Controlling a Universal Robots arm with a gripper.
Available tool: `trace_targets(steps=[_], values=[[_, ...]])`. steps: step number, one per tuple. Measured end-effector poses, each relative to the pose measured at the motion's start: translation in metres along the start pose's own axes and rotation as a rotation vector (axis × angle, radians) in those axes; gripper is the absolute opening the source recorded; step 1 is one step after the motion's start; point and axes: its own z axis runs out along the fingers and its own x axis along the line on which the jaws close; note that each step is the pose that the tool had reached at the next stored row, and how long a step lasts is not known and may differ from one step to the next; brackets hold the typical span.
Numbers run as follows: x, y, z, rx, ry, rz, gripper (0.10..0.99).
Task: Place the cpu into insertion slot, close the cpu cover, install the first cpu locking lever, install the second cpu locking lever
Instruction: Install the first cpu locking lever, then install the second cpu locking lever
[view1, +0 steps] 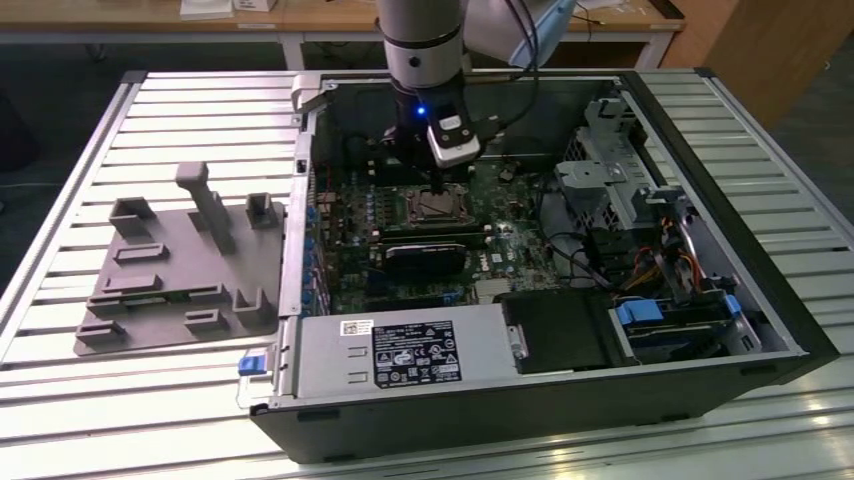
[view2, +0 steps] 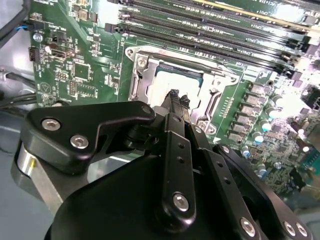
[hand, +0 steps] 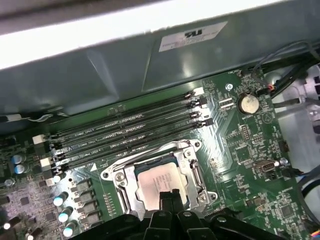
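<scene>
You are looking at a workshop or robotics lab bench: an opened desktop computer case (view1: 534, 260) lies on a slatted metal table (view1: 80, 200), a grey fixture block (view1: 180, 270) sits at the frame's left, and wooden workbenches (view1: 334, 15) line the top edge.

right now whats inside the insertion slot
The cpu sits inside the insertion slot, its silver top showing through the cpu cover. The claw tips hide its near edge, and the contacts underneath are covered.
</scene>
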Motion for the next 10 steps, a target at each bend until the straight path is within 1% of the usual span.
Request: trace_targets(steps=[5,10], values=[[-0.001,0.0005,-0.0074,0.0,0.0,0.0,0.102],[-0.0011,0.0005,-0.0077,0.0,0.0,0.0,0.102]])
